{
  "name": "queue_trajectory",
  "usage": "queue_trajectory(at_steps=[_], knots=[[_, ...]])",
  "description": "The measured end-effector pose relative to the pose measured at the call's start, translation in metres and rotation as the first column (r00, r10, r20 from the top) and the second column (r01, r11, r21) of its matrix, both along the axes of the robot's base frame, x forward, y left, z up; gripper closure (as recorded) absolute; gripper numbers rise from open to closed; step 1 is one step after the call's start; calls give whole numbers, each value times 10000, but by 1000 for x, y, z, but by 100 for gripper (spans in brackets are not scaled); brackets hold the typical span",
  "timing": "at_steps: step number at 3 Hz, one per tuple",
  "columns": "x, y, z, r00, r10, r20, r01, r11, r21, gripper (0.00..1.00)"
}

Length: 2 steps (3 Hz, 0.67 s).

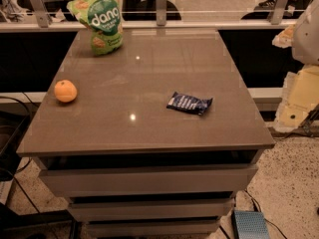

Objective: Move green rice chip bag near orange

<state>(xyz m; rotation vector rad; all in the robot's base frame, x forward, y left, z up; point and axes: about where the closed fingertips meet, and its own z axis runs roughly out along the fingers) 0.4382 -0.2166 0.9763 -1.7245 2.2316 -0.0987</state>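
The green rice chip bag (99, 18) stands upright at the far left corner of the grey table top (149, 78). It is light green with a dark green circle and white "dang" lettering. The orange (66, 91) sits near the table's left edge, well in front of the bag. My gripper (298, 101) shows as a pale shape at the right edge of the view. It is off the table's right side, far from both the bag and the orange, and holds nothing that I can see.
A small flat dark-blue wrapper (189, 103) lies on the table right of centre. The table has drawers below its front edge. A railing and glass run behind the table. A blue box (250, 224) sits on the floor at lower right.
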Motion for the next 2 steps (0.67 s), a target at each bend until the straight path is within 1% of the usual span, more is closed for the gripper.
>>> queue_trajectory(at_steps=[1, 2], knots=[[0, 0, 0, 10000, 0, 2, 0, 10000, 0, 0], [4, 3, -3, 9999, -32, 109, 27, 9992, 402, 0]])
